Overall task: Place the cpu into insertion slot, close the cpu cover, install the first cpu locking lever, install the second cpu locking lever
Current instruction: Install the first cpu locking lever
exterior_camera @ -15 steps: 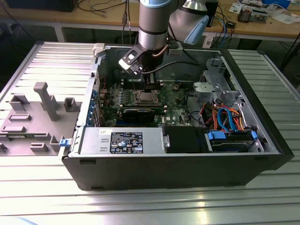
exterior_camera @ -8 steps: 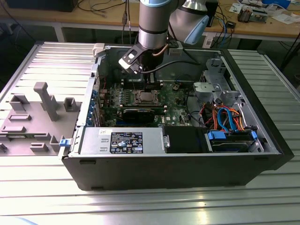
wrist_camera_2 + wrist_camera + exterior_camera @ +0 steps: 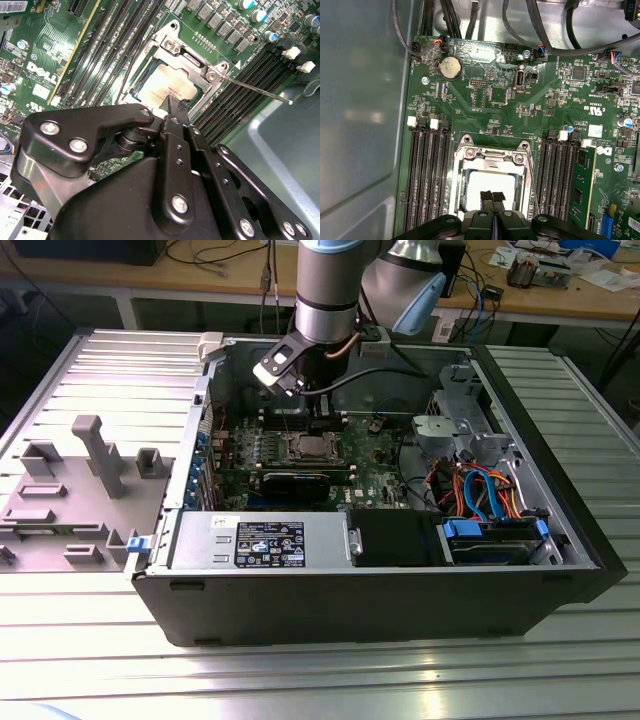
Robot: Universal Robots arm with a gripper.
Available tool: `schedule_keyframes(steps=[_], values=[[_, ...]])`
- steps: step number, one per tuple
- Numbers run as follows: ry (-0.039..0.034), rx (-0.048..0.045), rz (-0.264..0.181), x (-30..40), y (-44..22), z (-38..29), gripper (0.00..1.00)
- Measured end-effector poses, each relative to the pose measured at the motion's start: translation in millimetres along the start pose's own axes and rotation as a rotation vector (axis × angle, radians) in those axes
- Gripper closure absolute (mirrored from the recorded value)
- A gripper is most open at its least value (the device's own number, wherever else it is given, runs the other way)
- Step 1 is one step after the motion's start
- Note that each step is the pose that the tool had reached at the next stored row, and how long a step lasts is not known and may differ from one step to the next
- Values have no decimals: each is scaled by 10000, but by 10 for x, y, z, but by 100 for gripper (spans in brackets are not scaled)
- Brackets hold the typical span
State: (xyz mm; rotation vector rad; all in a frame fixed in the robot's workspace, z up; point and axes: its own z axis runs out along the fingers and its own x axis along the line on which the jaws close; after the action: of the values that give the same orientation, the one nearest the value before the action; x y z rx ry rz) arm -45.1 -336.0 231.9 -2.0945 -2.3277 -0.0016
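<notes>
cpu (image 3: 487, 181) seated in insertion slot (image 3: 454, 175) | cpu cover (image 3: 492, 162) down | pincer (image 3: 492, 197) closed, empty, above it

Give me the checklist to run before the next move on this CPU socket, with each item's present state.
1. cpu seated in the insertion slot: ok, it lies flat inside the rim.
2. cpu cover down: ok, its frame appears to lie flat around the chip.
3. locking lever latched: not ok, its rod sticks out away from the slot.
4. other locking lever latched: cannot tell.
5. gripper free: ok, fingers shut together with nothing between them, tips over the chip's edge.
6. Tips touching the chip or cover: cannot tell.
</notes>
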Motion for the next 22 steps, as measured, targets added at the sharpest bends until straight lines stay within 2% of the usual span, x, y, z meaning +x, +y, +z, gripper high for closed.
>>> schedule_keyframes(steps=[22], values=[[0, 1, 0, 0, 0, -46, 89]])
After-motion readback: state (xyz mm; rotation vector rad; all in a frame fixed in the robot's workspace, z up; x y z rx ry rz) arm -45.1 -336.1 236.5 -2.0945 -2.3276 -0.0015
